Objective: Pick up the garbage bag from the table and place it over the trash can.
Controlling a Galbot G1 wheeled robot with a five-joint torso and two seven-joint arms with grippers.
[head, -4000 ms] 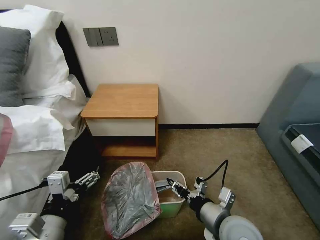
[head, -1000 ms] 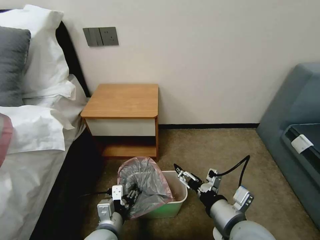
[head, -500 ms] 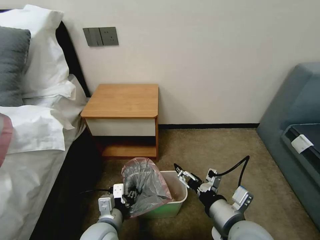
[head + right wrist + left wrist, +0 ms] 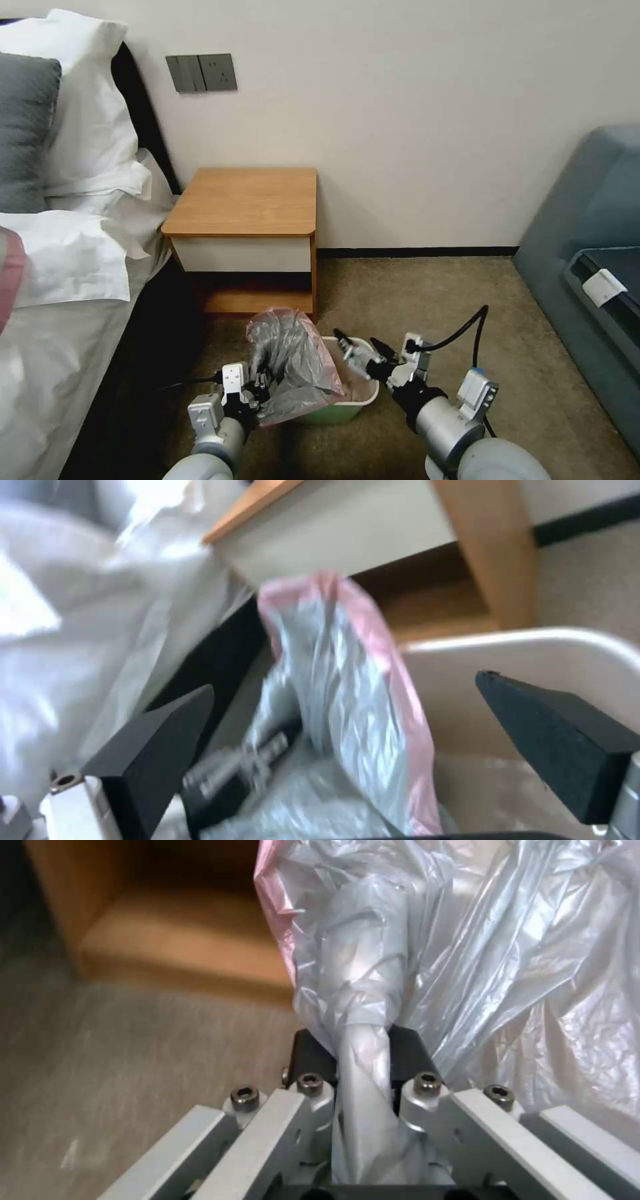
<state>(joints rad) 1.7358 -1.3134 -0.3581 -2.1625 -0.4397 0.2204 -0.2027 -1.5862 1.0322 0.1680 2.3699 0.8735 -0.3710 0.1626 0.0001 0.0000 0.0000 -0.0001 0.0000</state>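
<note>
The garbage bag (image 4: 293, 363) stands crumpled in the lower middle of the head view, draped over the left side of the trash can (image 4: 357, 400), its pinkish edge running up and over the top. The left claw (image 4: 259, 385) is clamped on a twisted fold of the bag at its lower left; in the left wrist view the grey plastic (image 4: 467, 955) runs between the dark fingertips (image 4: 407, 1050). The right claw (image 4: 360, 350) hovers over the can's right rim with its fingers spread apart, holding nothing. The trash can sits on the carpet (image 4: 433, 293) just below the nightstand, whose tabletop (image 4: 247, 200) lies bare at centre frame, beside the bed (image 4: 60, 267) on the left
</note>
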